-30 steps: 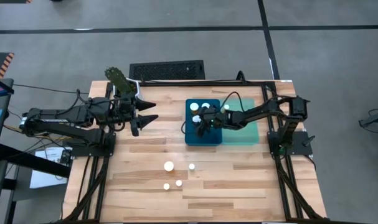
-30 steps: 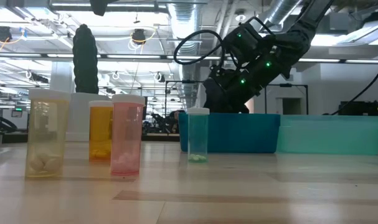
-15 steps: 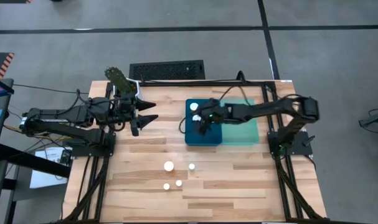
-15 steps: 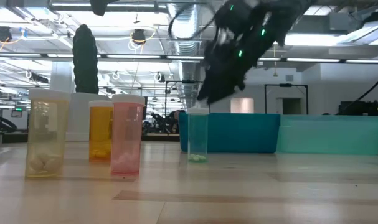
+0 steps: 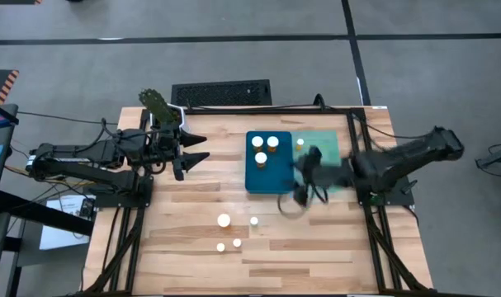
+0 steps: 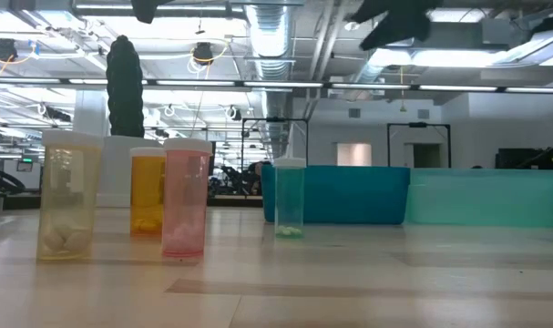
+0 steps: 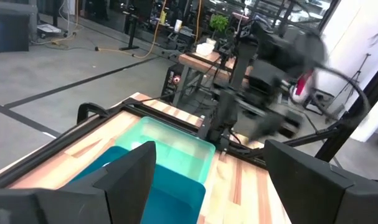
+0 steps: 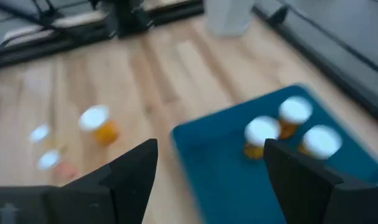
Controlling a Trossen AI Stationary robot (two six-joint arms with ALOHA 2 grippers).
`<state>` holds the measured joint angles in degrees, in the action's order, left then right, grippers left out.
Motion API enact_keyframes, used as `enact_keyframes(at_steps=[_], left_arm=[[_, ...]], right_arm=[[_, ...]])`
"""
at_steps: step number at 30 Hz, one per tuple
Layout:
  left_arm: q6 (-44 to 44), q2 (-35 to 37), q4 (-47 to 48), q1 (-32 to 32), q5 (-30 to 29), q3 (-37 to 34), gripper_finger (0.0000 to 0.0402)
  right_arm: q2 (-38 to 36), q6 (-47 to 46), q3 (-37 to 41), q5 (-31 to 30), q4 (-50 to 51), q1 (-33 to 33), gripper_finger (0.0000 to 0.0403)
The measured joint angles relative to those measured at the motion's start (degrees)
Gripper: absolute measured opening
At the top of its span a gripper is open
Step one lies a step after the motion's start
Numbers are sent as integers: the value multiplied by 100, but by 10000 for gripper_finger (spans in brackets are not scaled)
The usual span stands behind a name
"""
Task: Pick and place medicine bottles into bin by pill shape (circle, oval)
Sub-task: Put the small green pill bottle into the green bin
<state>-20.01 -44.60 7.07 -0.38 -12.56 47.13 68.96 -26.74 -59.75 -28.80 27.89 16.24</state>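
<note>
The four medicine bottles (image 5: pixel 233 233) left to sort stand upright on their bases, white caps up, in a loose cluster toward the near edge of the table (image 5: pixel 184 247), so a grasp has to come down over a vertical long axis. From the right gripper (image 5: pixel 304 188), the cluster lies toward the near edge and over toward the left side; from the left gripper (image 5: pixel 194 157), it lies toward the near edge too, but rather straighter down. Both sit at a similar remove, though the right arm is the one in motion, so it looks the likelier to fetch the next bottle. Its jaws stand open and empty, as the right wrist view shows. The left arm waits near the far-left part of the table, jaws also open and holding nothing.

Three bottles (image 5: pixel 263 147) rest in the dark blue bin (image 5: pixel 271 181), and one cap shows in the pale green bin (image 5: pixel 328 144) beside it.

Compared with a second ago, the right gripper has left its spot above the blue bin and swung back past the bin's near-right corner, its jaws spread wider.
</note>
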Motion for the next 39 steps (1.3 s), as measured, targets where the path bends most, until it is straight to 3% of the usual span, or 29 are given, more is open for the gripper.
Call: enact_keyframes(at_steps=[5, 10, 18, 26, 39], left_arm=[[-19, 0, 4, -2, 2, 0, 291], [-24, -2, 5, 0, -6, 0, 291], [-39, -4, 11, 0, -7, 0, 291], [-166, -2, 20, -2, -5, 0, 291], [-255, -4, 175, -4, 81, 0, 291]], right_arm=[[783, -957, 9, -901, -130, 1339, 303], [1873, -1590, 7, -1407, -799, 1893, 303], [3324, -1272, 7, -1322, -2832, 1670, 302], [3950, -840, 0, -762, -4016, 1174, 302], [4116, -822, 15, -394, -3950, 1035, 302]])
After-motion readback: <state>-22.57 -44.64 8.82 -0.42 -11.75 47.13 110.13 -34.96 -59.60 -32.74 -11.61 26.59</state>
